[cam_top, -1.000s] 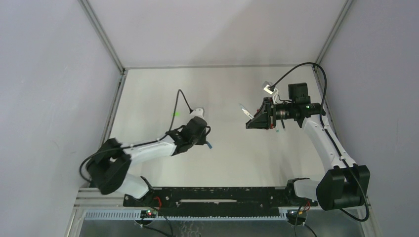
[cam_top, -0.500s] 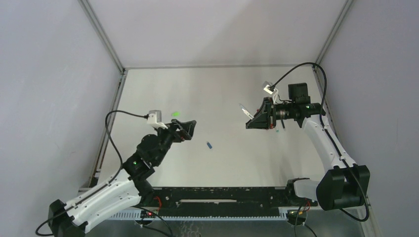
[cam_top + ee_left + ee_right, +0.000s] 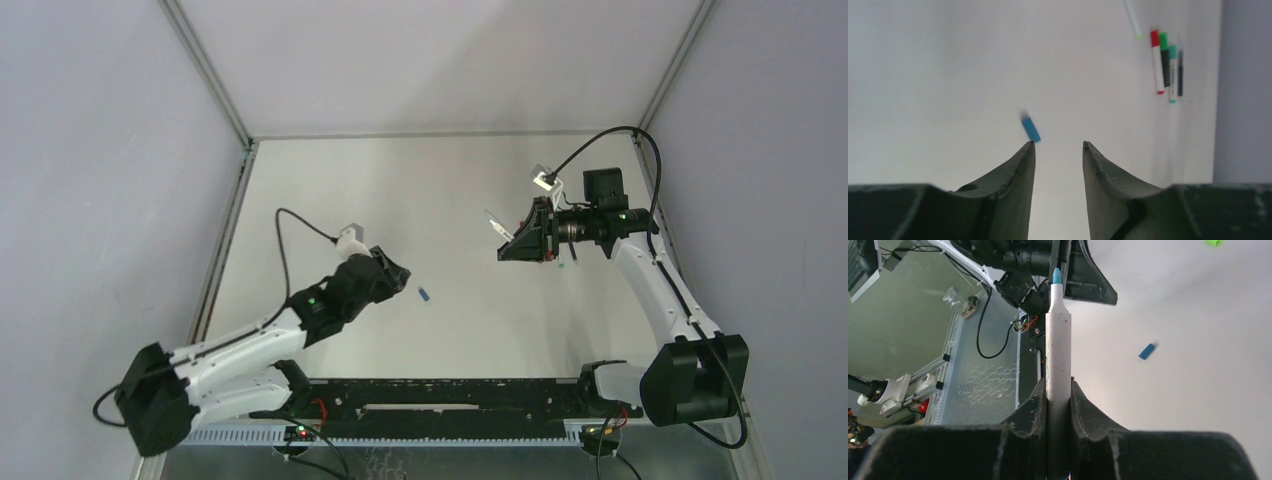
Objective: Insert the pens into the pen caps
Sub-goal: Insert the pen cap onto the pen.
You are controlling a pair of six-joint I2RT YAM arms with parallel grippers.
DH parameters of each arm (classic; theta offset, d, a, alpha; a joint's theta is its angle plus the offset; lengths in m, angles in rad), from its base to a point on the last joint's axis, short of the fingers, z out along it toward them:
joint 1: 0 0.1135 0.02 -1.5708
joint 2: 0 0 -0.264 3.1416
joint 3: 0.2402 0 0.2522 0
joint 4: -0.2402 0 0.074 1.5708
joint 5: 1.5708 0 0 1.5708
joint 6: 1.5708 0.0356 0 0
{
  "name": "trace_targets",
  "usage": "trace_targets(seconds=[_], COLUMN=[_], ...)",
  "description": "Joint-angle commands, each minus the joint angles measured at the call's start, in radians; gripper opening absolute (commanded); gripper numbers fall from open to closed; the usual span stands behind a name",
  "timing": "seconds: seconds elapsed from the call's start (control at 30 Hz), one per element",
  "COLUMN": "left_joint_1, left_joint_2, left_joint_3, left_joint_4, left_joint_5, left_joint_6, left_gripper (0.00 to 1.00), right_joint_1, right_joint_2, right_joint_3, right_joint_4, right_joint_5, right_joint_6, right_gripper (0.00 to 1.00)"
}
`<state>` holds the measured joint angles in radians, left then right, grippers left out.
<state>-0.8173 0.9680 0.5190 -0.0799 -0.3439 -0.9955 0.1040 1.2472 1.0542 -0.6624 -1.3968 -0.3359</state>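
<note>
Blue cap [image 3: 1031,129] loose on worktop [image 3: 923,75], just ahead of left pincer [image 3: 1058,143], jaws parted, empty. Right pincer [image 3: 1058,384] clamps white blue-tipped pen [image 3: 1057,340], uncapped. Four pens [image 3: 1165,60] by far wall look capped; green cap [image 3: 1214,242], green-tipped pen [image 3: 1132,15] pending. Past halfway, likely.

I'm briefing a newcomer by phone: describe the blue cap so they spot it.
On the white table, find the left gripper. The blue cap lies loose just past one fingertip. It is stubby, unlike the long pens by the wall.
</note>
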Motion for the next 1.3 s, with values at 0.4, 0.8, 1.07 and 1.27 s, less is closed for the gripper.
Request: trace_targets(seconds=[0.4, 0.8, 1.07, 1.27], left_joint_1=[-0.126, -0.125, -0.110, -0.098], left_joint_2=[0.599, 0.790, 0.844, 0.854], left_joint_3=[0.521, 0.635, 0.653, 0.648], left_joint_4=[-0.529, -0.571, -0.575, -0.574], left_joint_5=[-0.134, -0.120, -0.097, -0.071], left_joint_6=[-0.340, -0.331, -0.333, -0.333], left_gripper=[0.51, 0.53, 0.48, 0.30], right_joint_1=[-0.006, -0.005, -0.004, -0.004], right_joint_2=[-0.019, -0.016, -0.013, -0.012], right_joint_3=[0.033, 0.033, 0.033, 0.033], right_joint_4=[-0.001, -0.003, -0.005, -0.004], right_joint_5=[-0.021, -0.024, -0.024, -0.024], right_joint_6=[-0.024, -0.026, -0.027, -0.027], right_gripper=[0.00, 0.00, 0.00, 0.00])
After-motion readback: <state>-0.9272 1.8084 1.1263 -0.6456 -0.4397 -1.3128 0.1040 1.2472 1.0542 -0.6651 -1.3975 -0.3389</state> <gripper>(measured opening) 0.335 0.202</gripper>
